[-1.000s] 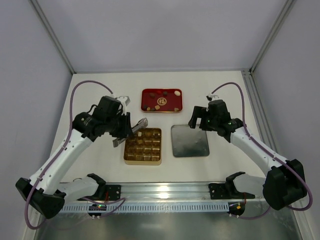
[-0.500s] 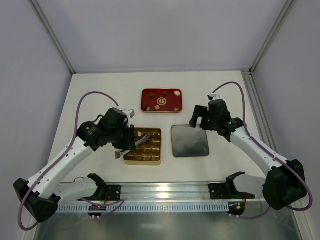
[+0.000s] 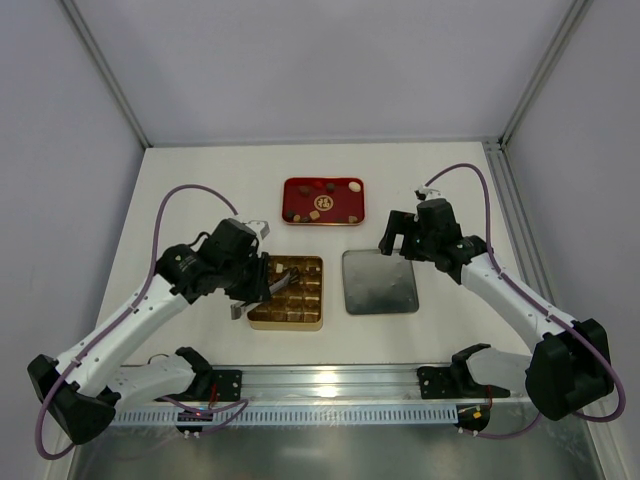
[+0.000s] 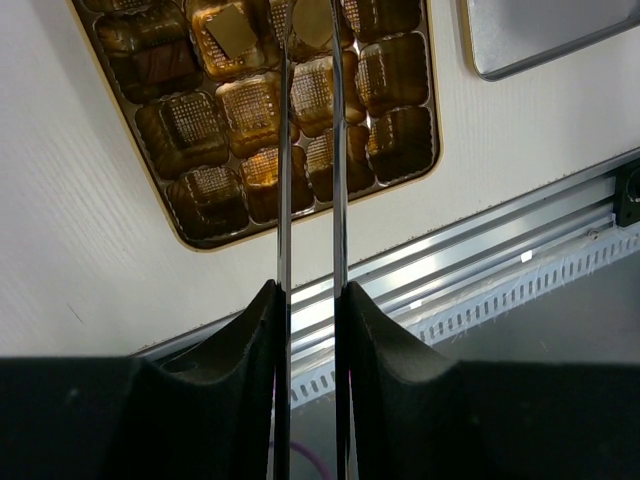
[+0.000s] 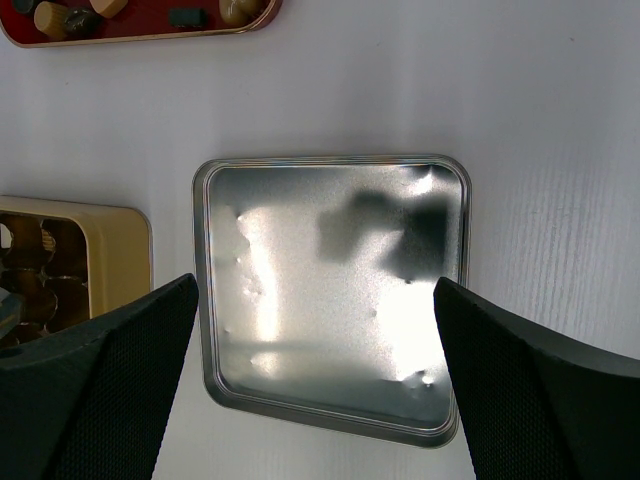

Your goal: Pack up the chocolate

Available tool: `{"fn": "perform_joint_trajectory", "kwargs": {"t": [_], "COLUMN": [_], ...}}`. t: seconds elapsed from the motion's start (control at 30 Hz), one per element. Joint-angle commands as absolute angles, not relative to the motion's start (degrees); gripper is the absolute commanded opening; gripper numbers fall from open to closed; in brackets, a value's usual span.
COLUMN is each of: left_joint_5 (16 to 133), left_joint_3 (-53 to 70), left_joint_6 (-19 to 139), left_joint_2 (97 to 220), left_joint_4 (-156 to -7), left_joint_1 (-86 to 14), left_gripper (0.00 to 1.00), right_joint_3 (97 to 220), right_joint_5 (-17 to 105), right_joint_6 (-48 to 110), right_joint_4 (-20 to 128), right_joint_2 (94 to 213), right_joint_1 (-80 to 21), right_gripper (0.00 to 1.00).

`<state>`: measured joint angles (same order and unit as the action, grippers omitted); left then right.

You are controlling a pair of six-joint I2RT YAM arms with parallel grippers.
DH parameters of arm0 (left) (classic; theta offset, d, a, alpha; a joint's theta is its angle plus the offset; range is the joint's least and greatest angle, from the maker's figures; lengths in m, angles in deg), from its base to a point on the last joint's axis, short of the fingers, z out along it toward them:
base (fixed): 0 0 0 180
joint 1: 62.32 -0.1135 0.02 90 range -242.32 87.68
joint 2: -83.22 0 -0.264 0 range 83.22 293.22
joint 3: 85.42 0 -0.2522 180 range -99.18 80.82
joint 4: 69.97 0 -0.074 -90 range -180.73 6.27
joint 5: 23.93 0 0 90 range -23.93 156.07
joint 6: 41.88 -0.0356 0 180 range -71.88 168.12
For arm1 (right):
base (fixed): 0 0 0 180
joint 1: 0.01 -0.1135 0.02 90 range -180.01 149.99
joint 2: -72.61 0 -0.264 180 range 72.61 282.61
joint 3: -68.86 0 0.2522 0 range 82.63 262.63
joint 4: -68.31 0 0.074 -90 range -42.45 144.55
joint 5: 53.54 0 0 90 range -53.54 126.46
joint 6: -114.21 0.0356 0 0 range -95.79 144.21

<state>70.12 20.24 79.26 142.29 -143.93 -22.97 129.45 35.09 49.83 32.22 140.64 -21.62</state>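
Two left end effector point(image 4: 311, 8) fingers point(image 4: 339, 200) pinch a light-brown chocolate piece point(image 4: 313, 24) over the gold gridded box point(image 4: 200, 192), long axis cropped off; right end effector point(image 5: 320, 385) gapes wide, empty.

I work in a lab test cell. My white table point(image 3: 250, 160) is enclosed by grey panels point(image 3: 320, 60) in aluminium posts point(image 3: 105, 72); a slotted rail point(image 3: 330, 410) lines its near edge.

Left gripper point(image 3: 266, 282), chocolate piece point(image 4: 313, 20) between its tips, now hangs low over the gold box point(image 3: 300, 323) — previously raised beside it.
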Motion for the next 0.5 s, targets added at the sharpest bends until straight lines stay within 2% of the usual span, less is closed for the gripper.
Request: {"fn": "perform_joint_trajectory", "kwargs": {"t": [0.0, 0.27, 0.47], "left_joint_5": [69.1, 69.0, 68.5], "left_joint_3": [19.9, 19.2, 16.8], "left_joint_6": [79.5, 79.2, 79.0], "left_joint_2": [141.8, 142.9, 142.9], "left_joint_4": [-142.7, -142.6, -143.8], "left_joint_1": [-22.7, -22.6, -22.4], "left_gripper": [0.31, 0.4, 0.39], "right_joint_3": [130.9, 130.6, 130.8], "right_joint_5": [34.7, 35.0, 35.6], "right_joint_6": [49.9, 49.7, 49.7], "right_joint_4": [34.0, 33.8, 33.9], "right_joint_2": [140.8, 140.8, 140.8], "right_joint_1": [-21.4, -21.4, -21.5], "right_gripper": [1.0, 1.0, 1.0]}}
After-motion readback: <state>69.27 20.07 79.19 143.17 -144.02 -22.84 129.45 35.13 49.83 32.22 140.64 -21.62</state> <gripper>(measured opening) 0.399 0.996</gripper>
